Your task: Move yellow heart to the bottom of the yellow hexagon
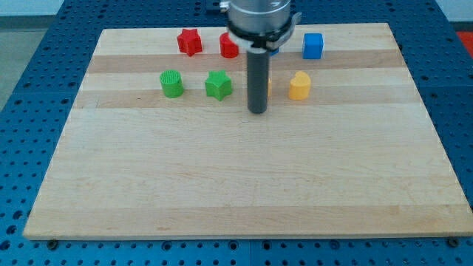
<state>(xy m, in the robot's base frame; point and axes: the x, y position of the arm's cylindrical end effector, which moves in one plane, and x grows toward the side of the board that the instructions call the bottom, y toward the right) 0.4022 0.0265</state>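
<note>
My tip (257, 111) rests on the wooden board (236, 185), just below the upper row of blocks. A yellow block (299, 86) stands to the tip's upper right, apart from it; it is the heart, with two rounded lobes at the top. A second yellow block (267, 85) shows only as a sliver at the rod's right edge, so I cannot tell its shape or whether the rod touches it. A green star (218, 85) stands to the tip's upper left.
A green round block (171, 83) is left of the green star. Along the view's top are a red star (189, 41), a red block (229, 46) partly behind the arm, and a blue cube (313, 46). A blue sliver (275, 50) shows under the arm.
</note>
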